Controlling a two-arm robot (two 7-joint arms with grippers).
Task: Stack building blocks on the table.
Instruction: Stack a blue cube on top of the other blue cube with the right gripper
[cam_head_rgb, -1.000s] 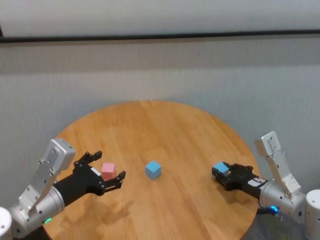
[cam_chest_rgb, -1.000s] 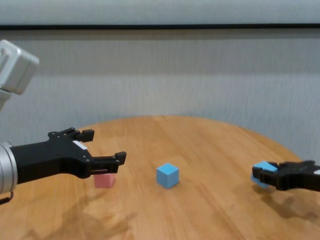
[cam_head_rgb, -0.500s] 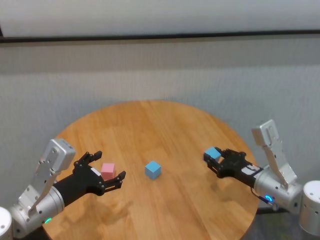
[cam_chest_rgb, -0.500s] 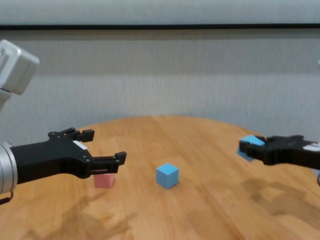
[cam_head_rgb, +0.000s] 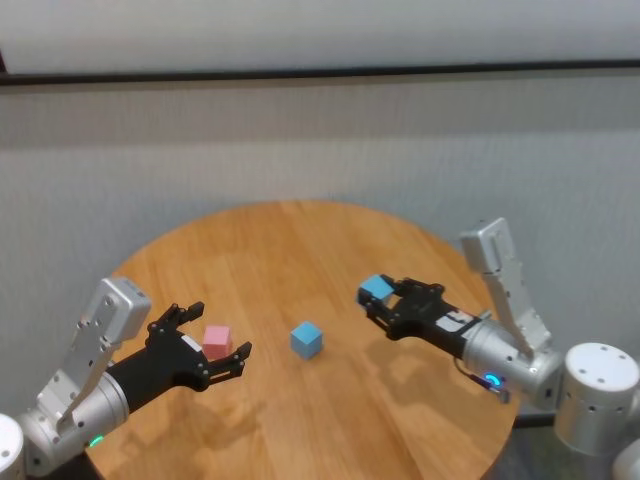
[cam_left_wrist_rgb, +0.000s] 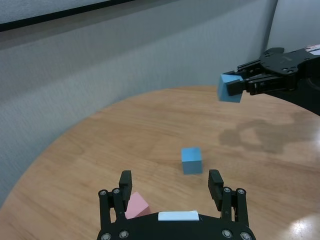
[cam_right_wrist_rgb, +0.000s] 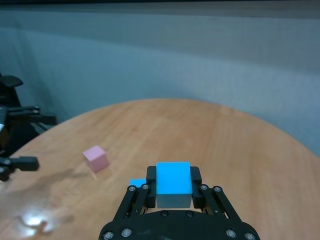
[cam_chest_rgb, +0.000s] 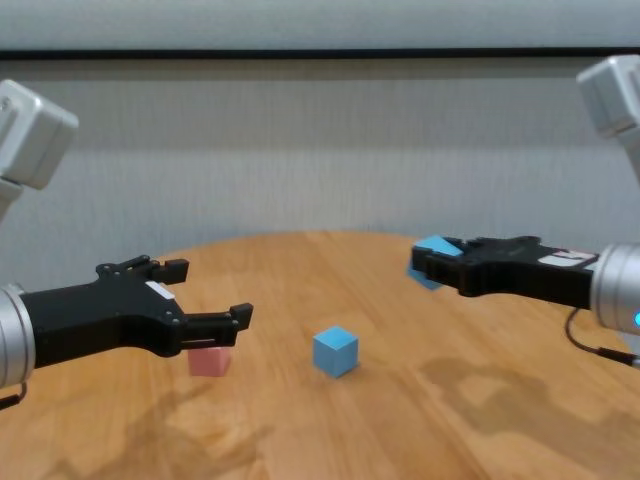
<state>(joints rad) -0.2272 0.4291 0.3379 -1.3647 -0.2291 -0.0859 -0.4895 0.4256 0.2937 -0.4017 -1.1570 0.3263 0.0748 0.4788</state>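
A light blue cube sits near the middle of the round wooden table. It also shows in the chest view and the left wrist view. A pale pink cube rests to its left. My left gripper is open and hovers above the table near the pink cube, not touching it. My right gripper is shut on the second light blue cube and holds it in the air, right of the resting blue cube. The held cube also shows in the right wrist view.
A grey wall stands behind the table. The table's far half is bare wood. The right arm's white forearm reaches in over the table's right edge.
My right gripper has lifted its blue cube and carried it left, from the table's right edge toward the middle. The left arm, pink cube and resting blue cube have not moved.
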